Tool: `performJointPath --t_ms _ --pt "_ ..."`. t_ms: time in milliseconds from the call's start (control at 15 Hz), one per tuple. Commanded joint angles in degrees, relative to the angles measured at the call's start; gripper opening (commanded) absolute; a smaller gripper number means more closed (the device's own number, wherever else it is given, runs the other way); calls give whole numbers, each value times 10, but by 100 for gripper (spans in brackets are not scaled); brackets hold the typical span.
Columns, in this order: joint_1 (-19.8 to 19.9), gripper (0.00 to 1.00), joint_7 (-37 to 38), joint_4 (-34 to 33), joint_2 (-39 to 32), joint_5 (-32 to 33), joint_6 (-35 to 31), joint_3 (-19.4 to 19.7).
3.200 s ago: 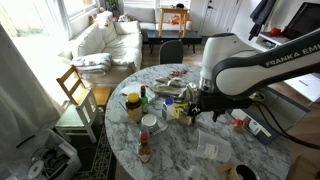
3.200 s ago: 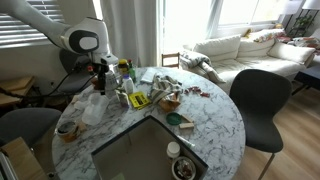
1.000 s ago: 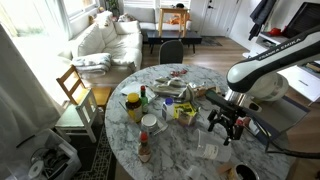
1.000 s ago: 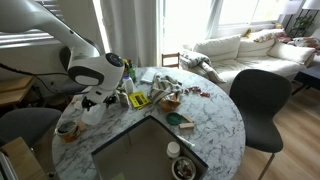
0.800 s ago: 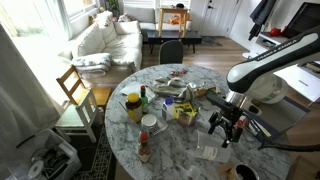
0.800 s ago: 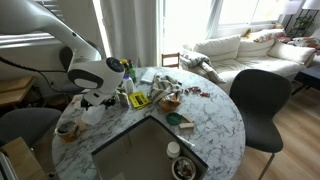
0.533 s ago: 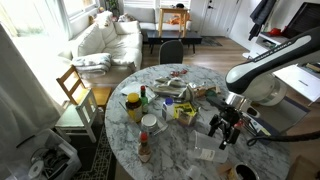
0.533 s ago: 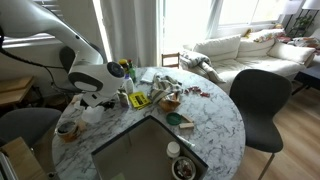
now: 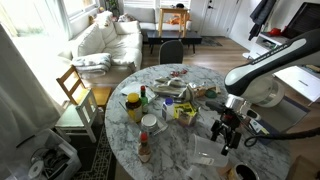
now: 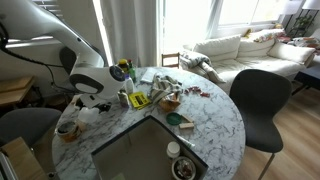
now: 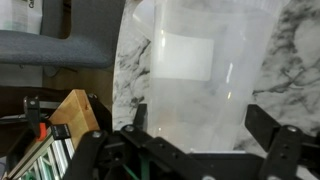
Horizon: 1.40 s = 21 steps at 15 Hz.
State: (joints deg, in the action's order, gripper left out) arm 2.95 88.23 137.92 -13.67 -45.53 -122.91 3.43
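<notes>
A clear plastic container [image 11: 200,85] with a white label [image 11: 183,55] lies flat on the round marble table [image 9: 170,150]. In the wrist view it fills the space between my spread fingers. My gripper [image 11: 197,132] hangs open right above it, one dark finger [image 11: 265,130] on each side, and nothing is clamped. In both exterior views the gripper [image 9: 226,136] [image 10: 88,104] points down near the table's edge, over the container [image 9: 207,153] [image 10: 84,116].
A yellow-lidded jar [image 9: 132,104], bottles [image 9: 144,98], a yellow pack [image 9: 185,112] and small clutter crowd the table's middle. A dark bowl [image 9: 243,172] sits near the rim close to the container. A grey chair [image 11: 60,48] and a wooden crate [image 11: 72,115] stand beyond the edge.
The arm has come down and drifted a little toward the table's near edge, bringing the gripper lower over the clear container. The jaws stayed open.
</notes>
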Motion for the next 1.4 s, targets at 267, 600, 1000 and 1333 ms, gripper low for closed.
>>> performJointPath --t_ms 267,600,1000,1333 --pt "-12 100 45 -16 -23 84 3 15" --pt "-10 100 46 -33 -34 84 6 6" --pt "-10 100 15 -47 -51 74 -13 0" --pt "-11 100 -28 -41 -44 90 -50 4"
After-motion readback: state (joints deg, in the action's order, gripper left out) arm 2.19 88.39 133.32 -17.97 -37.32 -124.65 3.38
